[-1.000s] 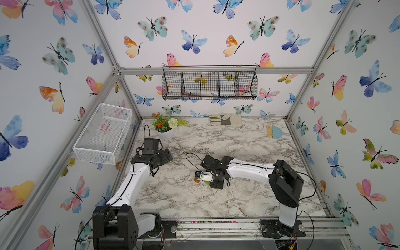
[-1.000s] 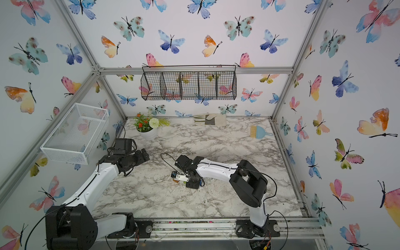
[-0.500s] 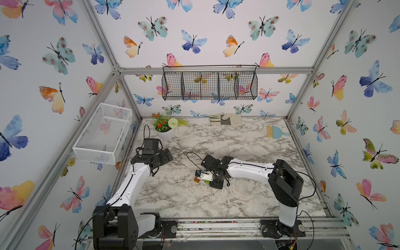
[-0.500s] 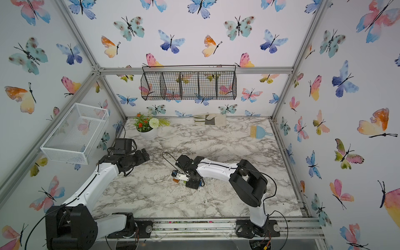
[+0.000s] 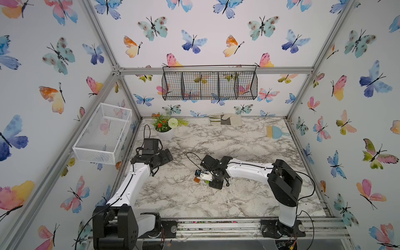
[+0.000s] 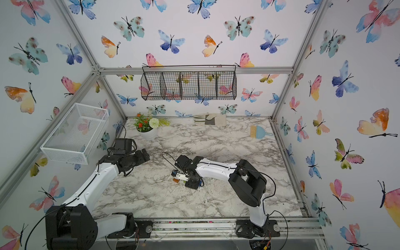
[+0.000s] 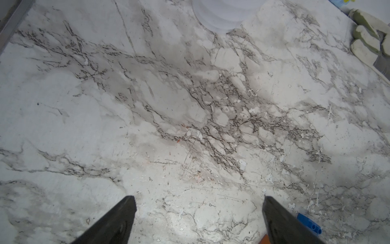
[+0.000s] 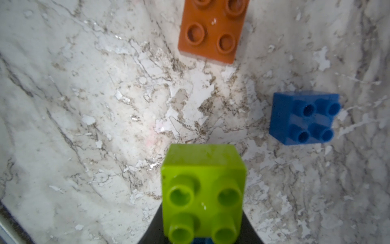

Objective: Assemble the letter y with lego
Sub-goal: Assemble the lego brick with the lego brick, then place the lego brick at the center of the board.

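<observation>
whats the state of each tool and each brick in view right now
left tool, open, holding nothing
right tool, shut on the green brick
green brick, gripped, joined to a blue brick under it
orange brick, loose on the table, studs up
other blue brick, loose on the table, apart from the orange brick, studs up

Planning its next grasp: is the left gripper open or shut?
Open. In the left wrist view, the left gripper's two black fingers stand wide apart, with only the marble table showing between them.
</observation>
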You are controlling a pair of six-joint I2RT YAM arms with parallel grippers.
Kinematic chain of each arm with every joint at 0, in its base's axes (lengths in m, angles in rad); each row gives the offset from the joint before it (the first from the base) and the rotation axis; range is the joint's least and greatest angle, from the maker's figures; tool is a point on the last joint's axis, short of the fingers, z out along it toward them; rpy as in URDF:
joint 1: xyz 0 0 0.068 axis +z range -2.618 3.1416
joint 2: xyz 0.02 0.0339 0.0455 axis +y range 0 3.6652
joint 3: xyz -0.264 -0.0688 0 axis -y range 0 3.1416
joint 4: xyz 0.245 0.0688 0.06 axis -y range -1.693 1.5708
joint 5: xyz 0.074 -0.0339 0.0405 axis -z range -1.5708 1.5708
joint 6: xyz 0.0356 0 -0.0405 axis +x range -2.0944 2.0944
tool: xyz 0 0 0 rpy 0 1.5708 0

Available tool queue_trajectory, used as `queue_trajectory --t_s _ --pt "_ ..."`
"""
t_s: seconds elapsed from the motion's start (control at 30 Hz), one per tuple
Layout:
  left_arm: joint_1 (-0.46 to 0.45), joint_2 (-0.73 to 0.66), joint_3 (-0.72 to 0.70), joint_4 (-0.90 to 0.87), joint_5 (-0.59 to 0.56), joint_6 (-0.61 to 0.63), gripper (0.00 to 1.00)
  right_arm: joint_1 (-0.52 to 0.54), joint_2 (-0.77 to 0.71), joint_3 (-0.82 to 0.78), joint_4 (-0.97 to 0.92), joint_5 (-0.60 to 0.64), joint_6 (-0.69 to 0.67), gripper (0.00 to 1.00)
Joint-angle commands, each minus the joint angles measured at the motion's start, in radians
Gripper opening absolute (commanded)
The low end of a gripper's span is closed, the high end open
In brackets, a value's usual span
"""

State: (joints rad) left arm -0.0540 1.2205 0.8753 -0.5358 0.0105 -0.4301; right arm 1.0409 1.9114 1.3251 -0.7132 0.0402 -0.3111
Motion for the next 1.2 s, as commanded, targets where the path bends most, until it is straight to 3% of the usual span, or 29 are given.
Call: queue_trajectory --t_s 0.0,0.17,0.5,0.67,0.73,1.17 --pt "-0.016 0.008 -0.001 -0.002 0.031 0.016 0.95 -0.027 0.031 -0.010 -0.009 0.048 0.043 0.09" --pt "-0.059 0.010 0.000 0.005 0.018 -0.005 0.94 -0.096 0.022 -0.020 -0.037 0.046 0.027 0.11" --pt "-0.075 0.022 0.005 0.003 -0.004 -0.007 0.94 -0.104 0.003 -0.040 -0.042 0.022 0.007 0.17" --pt "-0.074 0.021 0.007 -0.004 -0.017 -0.005 0.94 -0.104 0.029 -0.030 -0.046 0.015 0.016 0.38" --pt "-0.074 0.023 0.007 -0.002 -0.019 -0.005 0.94 -0.104 0.028 -0.027 -0.043 0.018 0.017 0.42" --pt "-0.074 0.025 0.012 -0.005 -0.035 -0.005 0.94 -0.105 0.025 0.008 -0.024 -0.036 0.053 0.44"
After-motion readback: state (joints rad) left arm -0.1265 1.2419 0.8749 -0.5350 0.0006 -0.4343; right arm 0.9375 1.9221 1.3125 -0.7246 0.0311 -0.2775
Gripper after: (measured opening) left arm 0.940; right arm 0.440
